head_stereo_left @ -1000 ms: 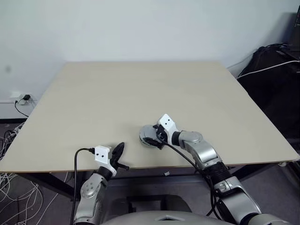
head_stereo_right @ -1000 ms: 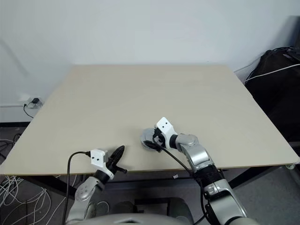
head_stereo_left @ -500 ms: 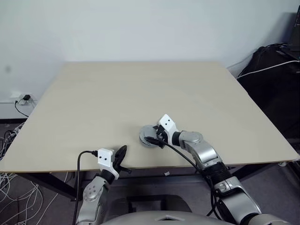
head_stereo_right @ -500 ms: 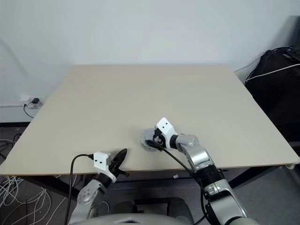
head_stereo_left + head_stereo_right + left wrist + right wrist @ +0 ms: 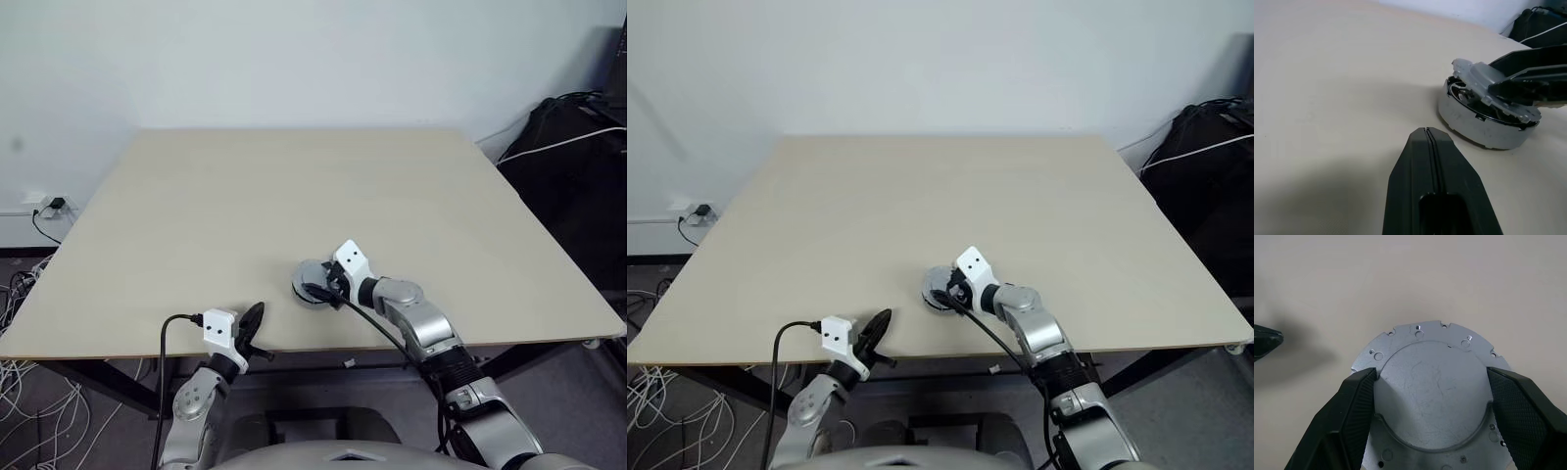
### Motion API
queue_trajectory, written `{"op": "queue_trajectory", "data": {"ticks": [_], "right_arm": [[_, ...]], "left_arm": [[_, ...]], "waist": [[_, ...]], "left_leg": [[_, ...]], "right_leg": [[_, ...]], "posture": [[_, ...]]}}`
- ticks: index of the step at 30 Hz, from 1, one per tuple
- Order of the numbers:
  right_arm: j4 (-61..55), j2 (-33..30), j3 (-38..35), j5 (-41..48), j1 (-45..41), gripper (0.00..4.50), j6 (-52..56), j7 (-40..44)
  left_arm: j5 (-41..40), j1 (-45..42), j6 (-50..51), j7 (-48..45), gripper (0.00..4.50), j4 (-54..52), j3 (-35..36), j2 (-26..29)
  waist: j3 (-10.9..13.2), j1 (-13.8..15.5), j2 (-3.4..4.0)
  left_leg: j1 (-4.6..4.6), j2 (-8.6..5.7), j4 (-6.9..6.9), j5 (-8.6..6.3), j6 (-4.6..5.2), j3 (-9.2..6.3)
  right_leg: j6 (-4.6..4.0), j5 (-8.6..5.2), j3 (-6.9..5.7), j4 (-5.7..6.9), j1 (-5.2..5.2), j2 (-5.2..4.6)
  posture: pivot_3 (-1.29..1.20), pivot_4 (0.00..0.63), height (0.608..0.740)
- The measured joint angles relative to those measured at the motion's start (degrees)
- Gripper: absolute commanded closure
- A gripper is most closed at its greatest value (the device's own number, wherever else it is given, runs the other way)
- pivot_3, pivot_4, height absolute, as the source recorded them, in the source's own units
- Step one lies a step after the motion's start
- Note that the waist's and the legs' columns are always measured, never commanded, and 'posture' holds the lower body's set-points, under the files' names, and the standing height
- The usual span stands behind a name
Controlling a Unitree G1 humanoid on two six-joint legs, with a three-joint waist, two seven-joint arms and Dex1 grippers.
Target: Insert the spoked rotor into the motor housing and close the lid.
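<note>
At the bench's near edge: lid held over the motor housing.

On the pale bench (image 5: 294,186), the left gripper (image 5: 251,324) hovers at the near edge, its fingers (image 5: 1430,161) pressed together. Well to its right sits the round grey motor housing (image 5: 1474,129), open-topped. Tilted on its rim lies the lid (image 5: 1432,399), a pale silver disc showing a smooth grey raised centre and a notched flange with small holes. The right gripper (image 5: 1432,404) pinches the lid's raised centre, one black finger on either side.
</note>
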Motion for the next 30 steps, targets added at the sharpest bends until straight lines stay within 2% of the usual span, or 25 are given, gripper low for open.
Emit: {"op": "queue_trajectory", "data": {"ticks": [13, 30], "right_arm": [[-1.29, -0.23, 2.53, -3.3, 0.08, 1.25, 0.47, -1.19], [-3.92, -2.31, 5.55, -5.54, -0.86, 1.25, 5.19, 1.66]], "left_arm": [[-0.07, 0.09, -0.16, -0.33, 4.5, 0.0, 0.11, 0.52], [0.46, 0.08, -3.06, -1.77, 4.5, 0.23, -0.55, 1.6]], "waist": [[-0.06, -0.05, 0.06], [-0.36, -0.16, 0.13]], "left_leg": [[0.03, 0.0, 0.0, 0.0, 0.0, 0.0], [0.33, 0.05, 0.0, -0.01, 0.01, 0.0]], "right_leg": [[0.0, 0.0, 0.0, 0.0, 0.01, 0.0], [-0.02, -0.02, -0.01, 0.0, 0.05, 0.0]], "posture": [[0.0, 0.0, 0.74], [0.0, 0.0, 0.74]]}}
